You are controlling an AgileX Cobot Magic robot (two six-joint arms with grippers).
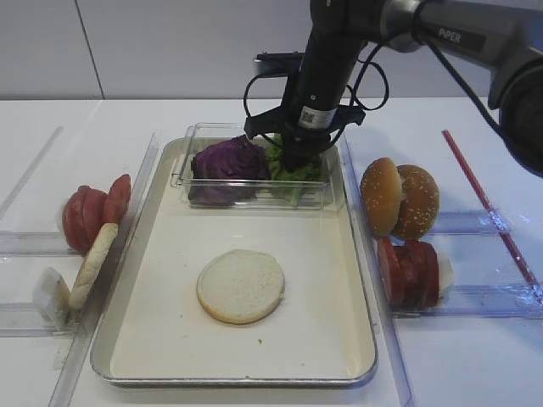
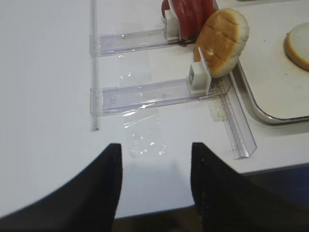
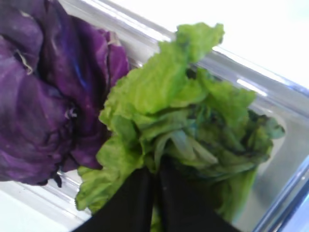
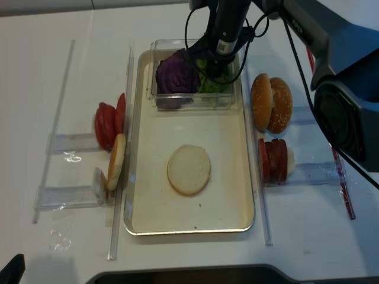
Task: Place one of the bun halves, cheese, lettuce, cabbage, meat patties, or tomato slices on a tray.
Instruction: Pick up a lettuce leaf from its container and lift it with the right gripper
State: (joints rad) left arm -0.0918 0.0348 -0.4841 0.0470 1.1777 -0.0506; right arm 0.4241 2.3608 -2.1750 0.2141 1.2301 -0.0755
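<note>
Lettuce directly under my right gripper, jaws pinched on leaf, in clear box at tray far edge; left gripper apart, distant.

Four bun halves (one cabbage)

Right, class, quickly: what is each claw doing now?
Left claw: open, holding nothing.
Right claw: closed on the lettuce.

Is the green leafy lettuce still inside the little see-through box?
Inside. The frilly green lettuce lies in the clear plastic box beside the purple cabbage.
</note>
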